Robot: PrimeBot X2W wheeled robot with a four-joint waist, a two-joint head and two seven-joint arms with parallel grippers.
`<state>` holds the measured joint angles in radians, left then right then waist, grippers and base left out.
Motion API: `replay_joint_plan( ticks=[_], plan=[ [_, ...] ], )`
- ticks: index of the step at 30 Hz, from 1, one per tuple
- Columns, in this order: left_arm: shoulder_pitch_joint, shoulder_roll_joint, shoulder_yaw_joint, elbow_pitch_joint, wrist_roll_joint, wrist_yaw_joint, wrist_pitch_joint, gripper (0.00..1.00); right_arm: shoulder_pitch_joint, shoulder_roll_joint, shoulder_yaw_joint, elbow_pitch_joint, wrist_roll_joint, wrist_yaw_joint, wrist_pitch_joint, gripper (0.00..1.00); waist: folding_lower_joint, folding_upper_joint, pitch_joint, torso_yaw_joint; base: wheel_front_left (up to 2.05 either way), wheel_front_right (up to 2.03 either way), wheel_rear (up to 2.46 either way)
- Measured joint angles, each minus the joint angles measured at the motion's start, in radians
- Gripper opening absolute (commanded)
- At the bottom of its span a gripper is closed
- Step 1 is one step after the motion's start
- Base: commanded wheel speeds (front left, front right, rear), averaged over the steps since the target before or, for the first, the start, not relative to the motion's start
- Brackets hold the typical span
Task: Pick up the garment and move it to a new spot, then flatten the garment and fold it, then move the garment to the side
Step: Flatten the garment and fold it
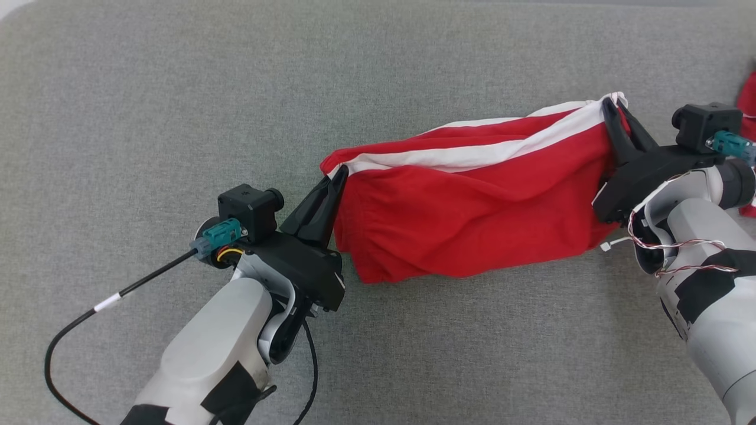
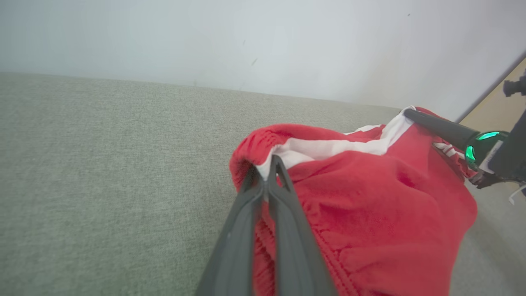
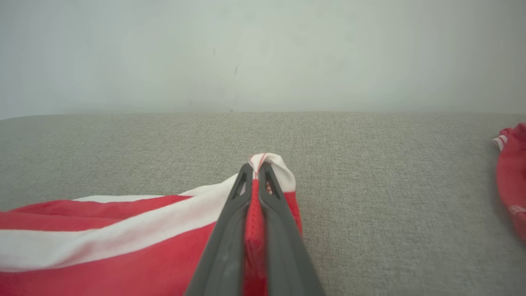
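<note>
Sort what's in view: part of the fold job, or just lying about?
Job:
- red garment, white-striped
- left gripper, shut on its left end
- right gripper, shut on its right end
- grey surface beneath

Lying about:
- second red cloth at the right edge

In the head view a grey woven fabric surface (image 1: 177, 88) lies flat, with a pale sliver at the frame's upper left corner. In both wrist views a plain off-white wall (image 3: 263, 49) rises behind the surface's far edge, marked by a few small dark specks. Light is soft and even. At the right edge of the left wrist view, a tan strip (image 2: 497, 111) slants beside the wall.
</note>
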<state>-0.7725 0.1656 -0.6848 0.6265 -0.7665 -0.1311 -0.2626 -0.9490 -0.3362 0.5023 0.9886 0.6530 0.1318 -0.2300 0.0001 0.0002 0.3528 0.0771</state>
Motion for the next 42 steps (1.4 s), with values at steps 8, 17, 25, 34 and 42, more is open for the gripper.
replay_joint_plan(
  ticks=[8,17,25,34,42],
  plan=[
    [0.065,0.007,0.060,0.010,0.079,0.000,0.000,1.00,0.016,-0.006,0.055,0.015,0.063,0.000,-0.023,1.00,-0.0001,-0.0001,-0.045,-0.009,0.00,0.00,0.00],
    [0.278,0.023,0.323,-0.172,0.209,0.037,0.000,1.00,0.142,-0.060,0.088,-0.048,0.114,0.000,-0.031,1.00,-0.0002,-0.0002,-0.121,-0.017,0.00,0.00,0.00],
    [0.515,-0.041,0.556,-0.391,0.371,0.051,0.000,1.00,0.231,-0.067,0.090,-0.031,0.138,0.000,-0.031,1.00,-0.0003,-0.0002,-0.162,0.003,0.00,0.00,0.00],
    [0.606,-0.095,0.689,-0.481,0.486,0.031,0.000,1.00,0.203,-0.053,0.100,0.078,0.150,0.000,-0.031,1.00,-0.0002,-0.0002,-0.142,0.038,0.00,0.00,0.00],
    [0.609,-0.111,0.702,-0.479,0.512,0.010,0.000,1.00,0.146,-0.036,0.114,0.178,0.163,0.000,-0.013,1.00,0.0000,-0.0002,-0.115,0.064,0.00,0.00,0.00]
  ],
)
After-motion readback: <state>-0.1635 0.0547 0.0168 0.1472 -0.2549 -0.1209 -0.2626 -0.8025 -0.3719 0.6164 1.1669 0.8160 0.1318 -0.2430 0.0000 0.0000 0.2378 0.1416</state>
